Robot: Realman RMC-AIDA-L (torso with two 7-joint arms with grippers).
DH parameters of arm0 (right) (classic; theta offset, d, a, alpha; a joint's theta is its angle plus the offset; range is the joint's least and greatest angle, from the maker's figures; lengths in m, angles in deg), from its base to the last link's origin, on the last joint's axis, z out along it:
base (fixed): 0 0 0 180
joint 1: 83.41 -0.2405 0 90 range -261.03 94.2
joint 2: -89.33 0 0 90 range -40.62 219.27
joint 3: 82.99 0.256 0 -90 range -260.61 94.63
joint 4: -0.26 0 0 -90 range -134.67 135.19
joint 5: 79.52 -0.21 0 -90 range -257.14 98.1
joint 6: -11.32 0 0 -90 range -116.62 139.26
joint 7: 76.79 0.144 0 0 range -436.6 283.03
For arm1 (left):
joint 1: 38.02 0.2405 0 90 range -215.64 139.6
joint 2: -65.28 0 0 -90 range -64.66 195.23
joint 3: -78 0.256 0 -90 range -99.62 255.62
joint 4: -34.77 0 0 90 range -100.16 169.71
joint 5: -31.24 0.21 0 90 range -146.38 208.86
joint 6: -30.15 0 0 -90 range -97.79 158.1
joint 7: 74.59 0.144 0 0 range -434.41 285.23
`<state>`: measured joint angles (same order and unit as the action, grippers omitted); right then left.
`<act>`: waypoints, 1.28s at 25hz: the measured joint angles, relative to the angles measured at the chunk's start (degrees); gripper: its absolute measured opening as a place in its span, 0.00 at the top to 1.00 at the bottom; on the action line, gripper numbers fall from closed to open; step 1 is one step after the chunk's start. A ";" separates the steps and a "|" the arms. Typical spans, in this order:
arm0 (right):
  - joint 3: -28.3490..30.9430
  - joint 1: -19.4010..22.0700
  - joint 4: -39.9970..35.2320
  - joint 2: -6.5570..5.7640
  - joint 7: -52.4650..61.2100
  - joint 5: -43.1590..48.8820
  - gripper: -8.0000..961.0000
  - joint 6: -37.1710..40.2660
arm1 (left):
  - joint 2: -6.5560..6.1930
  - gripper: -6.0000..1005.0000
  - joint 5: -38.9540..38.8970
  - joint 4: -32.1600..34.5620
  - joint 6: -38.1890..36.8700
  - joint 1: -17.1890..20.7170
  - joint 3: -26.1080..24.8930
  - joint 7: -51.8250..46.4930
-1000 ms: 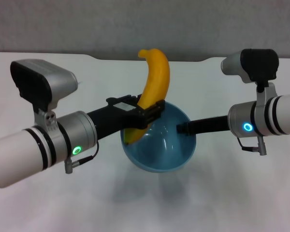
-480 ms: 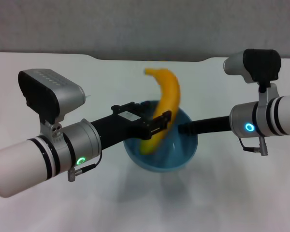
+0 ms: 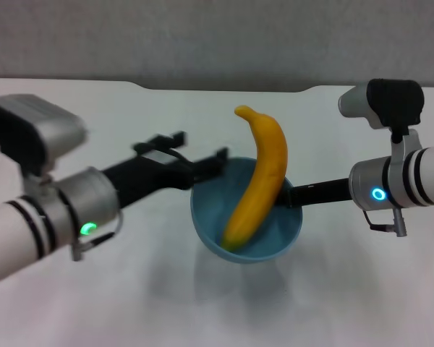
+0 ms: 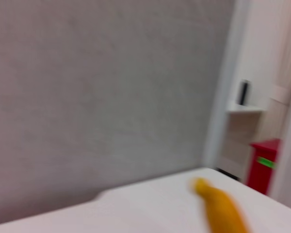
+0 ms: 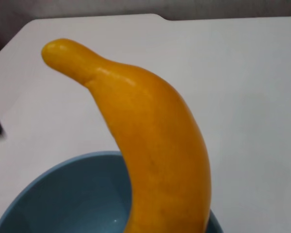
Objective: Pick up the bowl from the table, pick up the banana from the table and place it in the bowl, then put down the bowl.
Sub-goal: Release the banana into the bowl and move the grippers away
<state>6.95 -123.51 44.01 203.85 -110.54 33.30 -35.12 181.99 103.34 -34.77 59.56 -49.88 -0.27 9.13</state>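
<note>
The yellow-orange banana (image 3: 259, 181) stands in the light-blue bowl (image 3: 275, 233), lower end inside, upper part leaning over the far right rim. My right gripper (image 3: 292, 196) is shut on the bowl's right rim and holds it a little above the white table (image 3: 362, 289). My left gripper (image 3: 202, 146) is open and empty, just left of the bowl and clear of the banana. The right wrist view shows the banana (image 5: 155, 145) rising out of the bowl (image 5: 63, 194). The left wrist view shows the banana's tip (image 4: 220, 211), blurred.
The table's far edge has a shallow notch (image 3: 224, 88) in front of a grey wall. The bowl's shadow lies on the table beneath it. A red box (image 4: 264, 162) stands off the table in the left wrist view.
My left gripper opened, let go of the banana and drew back to the left. The banana dropped into the bowl and leans right. The bowl and right gripper barely moved.
</note>
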 joint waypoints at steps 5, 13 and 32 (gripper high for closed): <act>3.58 -3.98 -3.45 -0.11 0.19 3.21 0.89 -3.84 | -0.14 0.10 4.74 0.26 0.08 1.66 -7.43 -2.14; 7.15 -13.88 -12.01 -0.10 2.98 11.92 0.88 -7.30 | -0.08 0.10 17.35 0.40 -1.32 2.61 -12.57 -6.91; -1.49 -15.36 -18.87 0.92 1.62 6.57 0.87 -5.23 | 0.20 0.10 22.85 2.71 -6.71 2.44 -11.87 -8.90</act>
<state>5.45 -138.88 25.14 204.77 -108.92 39.88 -40.35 182.18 126.19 -32.06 52.86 -47.44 -12.14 0.23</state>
